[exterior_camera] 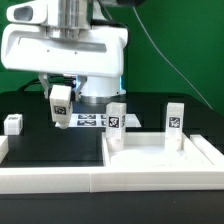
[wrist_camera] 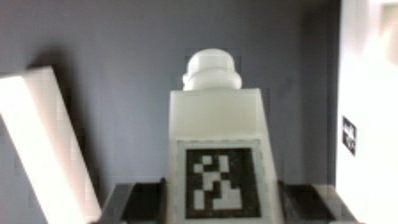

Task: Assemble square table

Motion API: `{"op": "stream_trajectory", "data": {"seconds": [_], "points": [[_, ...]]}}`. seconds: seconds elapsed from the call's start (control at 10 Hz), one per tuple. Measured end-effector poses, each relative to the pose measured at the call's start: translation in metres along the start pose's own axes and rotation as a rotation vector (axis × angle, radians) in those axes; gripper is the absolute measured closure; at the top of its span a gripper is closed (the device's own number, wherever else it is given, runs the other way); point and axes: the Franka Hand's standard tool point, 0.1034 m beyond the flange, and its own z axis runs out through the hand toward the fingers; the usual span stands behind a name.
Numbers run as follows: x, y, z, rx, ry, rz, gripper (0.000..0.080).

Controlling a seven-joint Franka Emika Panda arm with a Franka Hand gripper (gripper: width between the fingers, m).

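So, the gripper (exterior_camera: pixel 60 97) is closed on one of the white legs (exterior_camera: pixel 61 106). That held leg is kept clear of the black counter (exterior_camera: pixel 40 135) and tipped at a slant, with its tag turned toward the exterior camera. In the wrist view the same leg (wrist_camera: pixel 217 150) fills the middle of the picture. Its tag is seen head-on and a rounded peg (wrist_camera: pixel 212 68) sticks out of the far end. Only dark slivers of the fingers (wrist_camera: pixel 134 205) can be made out on each side of it.

The square slab (exterior_camera: pixel 165 158) is laid flat on the counter toward the exterior view's right, raised rim up. Two more legs are stood upright at its far corners, one (exterior_camera: pixel 116 122) nearer the middle and one (exterior_camera: pixel 176 118) further to the exterior view's right. They're actually standing in the slab, not just parked behind it.

A fourth leg (exterior_camera: pixel 13 123) is left on its own over at the exterior view's left, well apart from everything else.

The marker board (exterior_camera: pixel 92 121) is seen lying flat just beside the held leg, between it and the nearer standing leg. The long border wall (exterior_camera: pixel 50 180) is run along the front edge of the counter.
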Motion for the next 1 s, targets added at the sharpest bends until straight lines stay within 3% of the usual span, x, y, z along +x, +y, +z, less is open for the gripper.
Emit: {"op": "stream_trajectory", "data": {"seconds": [0.4,0.6,0.8,1.0], "points": [[-0.002,-0.004,0.001,0.004,-0.014,0.014,0.0509],[0.016,-0.027,-0.011,0.020,-0.015,0.016,0.0509],[0.029,-0.050,-0.014,0.020,0.005,-0.006,0.0509],[0.029,-0.047,-0.011,0.017,0.032,-0.003,0.0509]]}}
